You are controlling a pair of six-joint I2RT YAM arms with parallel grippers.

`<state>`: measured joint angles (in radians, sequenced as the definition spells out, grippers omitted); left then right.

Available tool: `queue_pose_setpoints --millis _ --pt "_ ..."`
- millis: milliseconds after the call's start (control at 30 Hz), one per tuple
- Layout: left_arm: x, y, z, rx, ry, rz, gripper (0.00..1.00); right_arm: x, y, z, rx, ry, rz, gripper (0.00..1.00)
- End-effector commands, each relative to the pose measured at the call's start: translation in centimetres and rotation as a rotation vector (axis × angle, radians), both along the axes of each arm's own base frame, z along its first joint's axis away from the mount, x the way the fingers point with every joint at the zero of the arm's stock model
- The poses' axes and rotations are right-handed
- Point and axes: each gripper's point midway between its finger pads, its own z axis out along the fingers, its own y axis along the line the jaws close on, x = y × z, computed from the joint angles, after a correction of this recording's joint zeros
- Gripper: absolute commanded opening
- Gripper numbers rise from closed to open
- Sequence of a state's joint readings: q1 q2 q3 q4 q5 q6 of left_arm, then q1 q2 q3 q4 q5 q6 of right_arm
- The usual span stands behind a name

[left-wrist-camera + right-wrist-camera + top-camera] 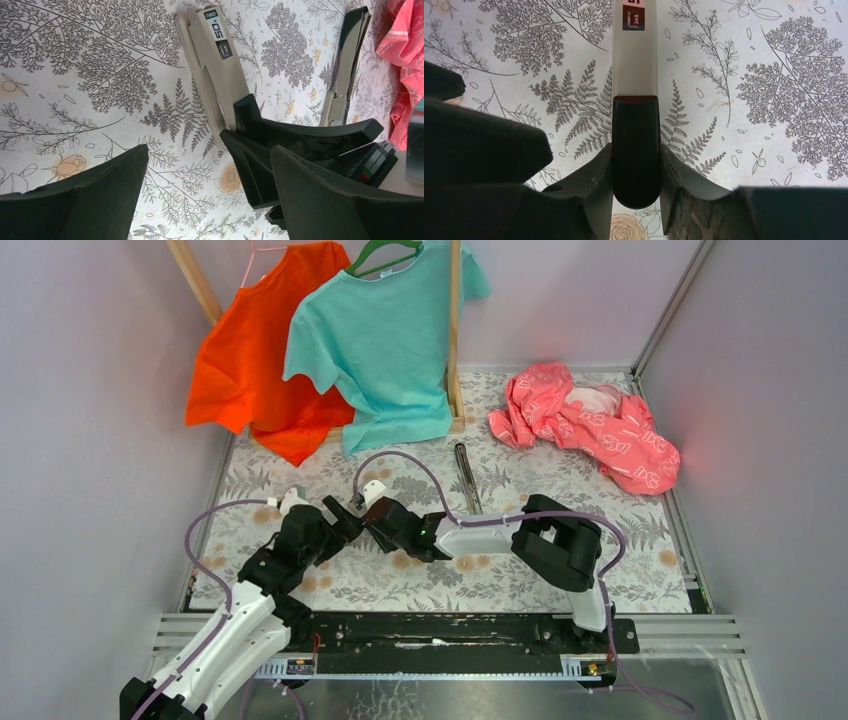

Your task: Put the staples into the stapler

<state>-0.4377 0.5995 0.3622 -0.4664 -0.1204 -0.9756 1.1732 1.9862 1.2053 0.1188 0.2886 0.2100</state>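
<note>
The left hand [207, 157] stands spread wide, touching nothing. At its 1 o'clock, the right hand [636, 150] pinches the black rear end of the beige stapler [212, 55]. The stapler lies on the table [75, 75], pointing toward 12 o'clock. A second beige-and-black bar [347, 60] lies at 2 o'clock.
</note>
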Motion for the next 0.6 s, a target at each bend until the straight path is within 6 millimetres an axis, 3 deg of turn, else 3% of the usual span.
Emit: queue_pose_setpoints --millis 0,100,333,433,567 --pt "0.6 0.1 1.9 -0.013 -0.056 0.015 1.00 -1.9 -1.3 -4.0 -0.105 0.104 0.020 0.14" --pt "0.6 0.3 2.5 -0.018 -0.069 0.027 1.00 -1.1 0.5 -2.0 -0.053 0.079 0.025 0.17" --pt "0.7 1.0 4.3 0.003 -0.100 0.052 1.00 0.6 4.2 2.6 0.034 0.019 0.042 0.43" --pt "0.5 1.3 4.7 0.003 -0.108 0.061 1.00 0.8 4.3 4.2 0.057 0.001 0.036 0.53" --pt "0.5 1.2 5.8 -0.010 -0.137 0.052 1.00 0.7 2.7 5.9 0.062 -0.017 0.009 0.62"
